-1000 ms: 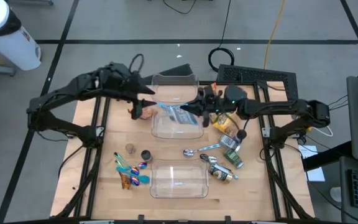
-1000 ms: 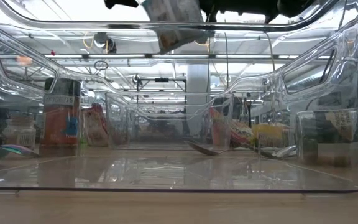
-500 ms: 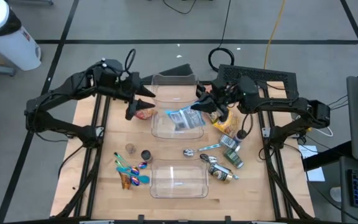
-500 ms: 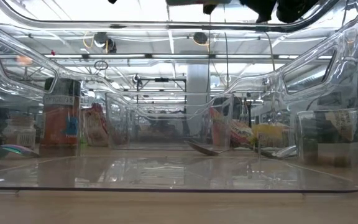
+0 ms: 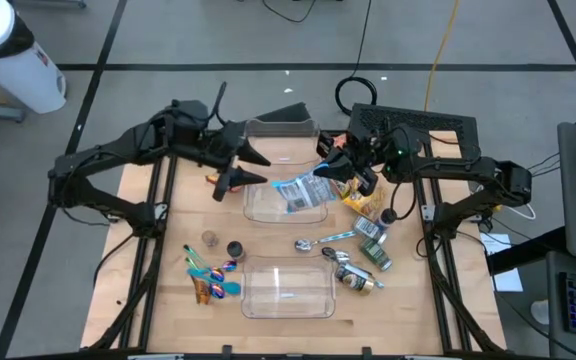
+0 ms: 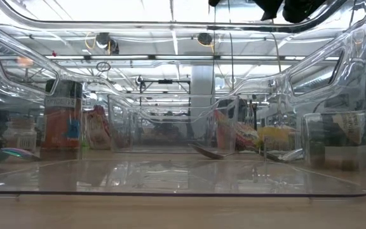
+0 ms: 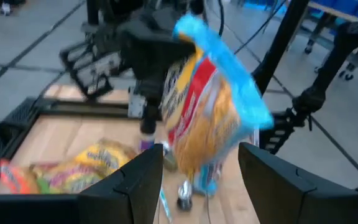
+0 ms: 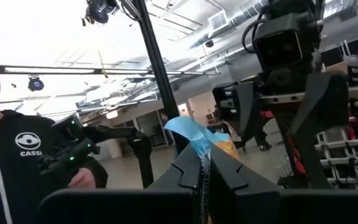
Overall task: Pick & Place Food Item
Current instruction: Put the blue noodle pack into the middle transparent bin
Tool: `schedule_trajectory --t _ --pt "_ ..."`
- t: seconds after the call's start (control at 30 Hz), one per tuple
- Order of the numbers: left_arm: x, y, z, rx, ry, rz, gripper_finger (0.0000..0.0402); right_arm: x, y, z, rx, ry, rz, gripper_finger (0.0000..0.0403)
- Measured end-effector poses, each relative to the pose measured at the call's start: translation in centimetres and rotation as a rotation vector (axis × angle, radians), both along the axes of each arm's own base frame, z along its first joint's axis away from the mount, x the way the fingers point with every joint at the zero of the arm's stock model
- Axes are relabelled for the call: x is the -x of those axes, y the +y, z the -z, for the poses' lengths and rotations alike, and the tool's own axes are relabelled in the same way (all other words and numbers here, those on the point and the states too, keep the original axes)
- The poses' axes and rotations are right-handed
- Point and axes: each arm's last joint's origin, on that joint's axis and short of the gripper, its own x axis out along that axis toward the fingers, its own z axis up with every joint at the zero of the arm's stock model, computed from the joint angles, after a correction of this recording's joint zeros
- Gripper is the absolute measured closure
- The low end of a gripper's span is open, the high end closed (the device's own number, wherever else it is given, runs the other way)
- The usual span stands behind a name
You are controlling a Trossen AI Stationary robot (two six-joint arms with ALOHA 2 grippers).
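Overhead, a wooden table (image 5: pixel 148 260) on grey tiled floor is seen, carrying two clear bins (image 5: pixel 286 288). Above the far bin (image 5: pixel 280 170), a snack bag (image 5: pixel 301 191) is pinched by the right gripper's (image 5: pixel 320 172) closed fingers. Beside that bin, the left gripper's (image 5: pixel 253 168) fingers are spread, empty.

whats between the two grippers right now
A blue snack bag hangs between them over the far clear container: the right gripper pinches its edge, the open left gripper faces it. The high view shows this.

The right tool (image 5: pixel 320 178) pinches a blue snack bag (image 5: pixel 303 192) that hangs above the clear bin (image 5: pixel 286 203) at the tabletop (image 5: pixel 183 225) centre. The left tool (image 5: pixel 248 168), fingers apart, is at 9 o'clock from the bag. A second clear bin (image 5: pixel 287 288) lies at 6 o'clock.
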Motion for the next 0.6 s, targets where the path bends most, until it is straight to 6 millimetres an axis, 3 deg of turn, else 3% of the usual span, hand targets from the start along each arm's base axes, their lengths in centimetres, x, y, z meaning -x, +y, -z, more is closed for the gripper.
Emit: schedule_trajectory --t 0.27,0.6 --pt "-2.2 -0.6 0.9 0.034 -0.001 0.028 0.0183 0.0 0.0 0.0 0.004 -0.002 0.003 0.0403" --pt "-2.3 -1.2 0.9 0.049 0.0 0.079 0.0183 0.2 -0.2 -0.3 0.011 -0.035 0.011 0.0403"
